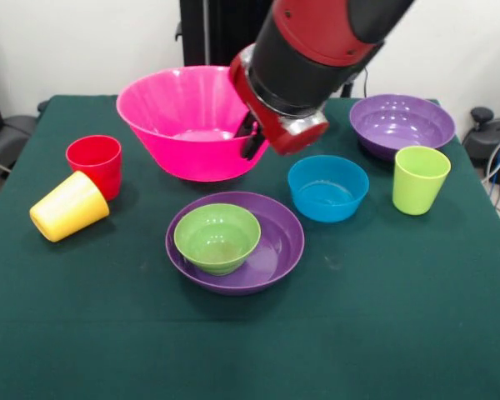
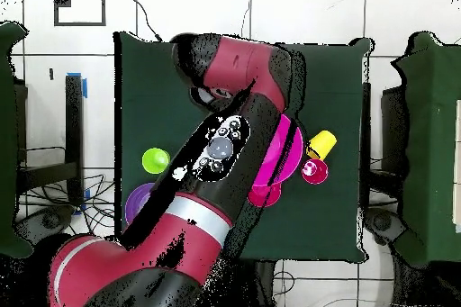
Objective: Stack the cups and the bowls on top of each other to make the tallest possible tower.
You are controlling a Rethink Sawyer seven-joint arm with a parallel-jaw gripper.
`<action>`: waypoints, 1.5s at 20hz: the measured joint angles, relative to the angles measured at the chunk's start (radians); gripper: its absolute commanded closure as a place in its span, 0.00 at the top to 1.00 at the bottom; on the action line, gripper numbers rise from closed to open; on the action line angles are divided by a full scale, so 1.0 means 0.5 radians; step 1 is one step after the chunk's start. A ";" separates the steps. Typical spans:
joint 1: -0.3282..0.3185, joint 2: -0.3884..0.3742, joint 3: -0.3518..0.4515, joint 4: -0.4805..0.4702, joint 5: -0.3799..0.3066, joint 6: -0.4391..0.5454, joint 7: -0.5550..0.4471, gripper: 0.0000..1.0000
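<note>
The large pink bowl [image 1: 187,117] is held in the air over the table's far middle. My gripper [image 1: 252,137] is at its right rim, mostly hidden by the wrist. A small green bowl [image 1: 217,237] sits inside a shallow purple bowl [image 1: 275,250] in front. A blue bowl [image 1: 327,187], a second purple bowl [image 1: 402,125] and a lime green cup [image 1: 420,178] are to the right. A red cup [image 1: 93,162] stands upright at the left, with a yellow cup [image 1: 68,207] on its side beside it. The blue cup is out of view, and the small red bowl shows only partly, in the overhead view.
The green cloth covers the table [image 1: 358,333]. In the overhead view my arm [image 2: 207,186] hides most of the table; the pink bowl [image 2: 286,155], small red bowl, yellow cup [image 2: 321,144], red cup [image 2: 314,172] and lime green cup [image 2: 155,159] show around it.
</note>
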 measured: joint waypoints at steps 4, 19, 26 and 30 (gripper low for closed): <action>0.000 -0.014 0.001 0.072 -0.027 -0.103 0.000 0.00; 0.000 0.005 0.031 0.096 -0.026 -0.162 0.000 0.00; 0.000 0.054 0.055 0.096 -0.026 -0.210 0.000 0.00; -0.001 0.101 0.073 0.096 -0.026 -0.259 0.000 0.00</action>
